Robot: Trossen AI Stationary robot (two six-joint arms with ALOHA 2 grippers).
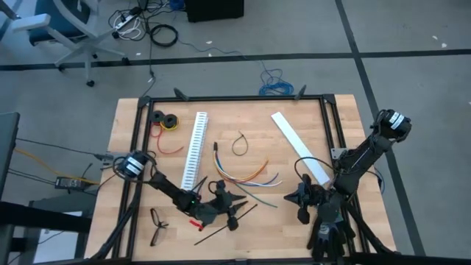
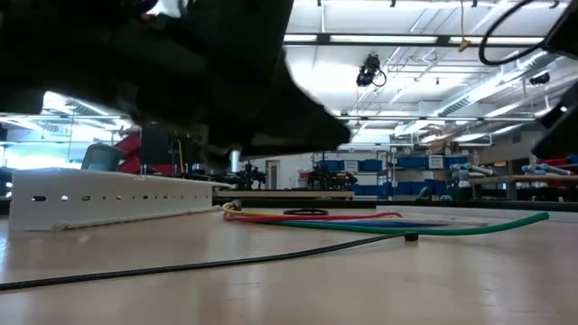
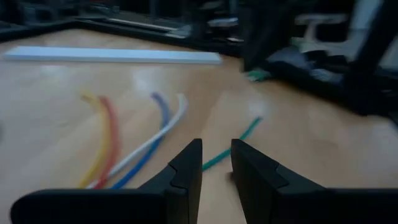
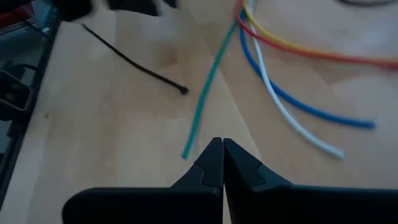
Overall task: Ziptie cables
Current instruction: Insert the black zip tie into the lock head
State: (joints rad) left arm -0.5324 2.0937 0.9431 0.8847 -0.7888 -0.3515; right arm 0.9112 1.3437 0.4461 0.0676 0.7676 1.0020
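The left gripper, two dark fingers parted by a narrow gap with nothing visibly between them, hangs low over the wooden table, just on the near side of the cables: a loose fan of thin curved wires in yellow, red, blue and white, with a green one beside them. The right gripper is closed and empty, on the bundle's right, its tips near the green wire's end.

This looks like the picking-up stage; nothing is gathered or tied yet. Next, the left fingers need to close on the ziptie, a thin straight black plastic strip lying just nearer the table's front edge than the cables.

The cables run left to right, their ends splaying rightward. The ziptie lies slantwise to them.
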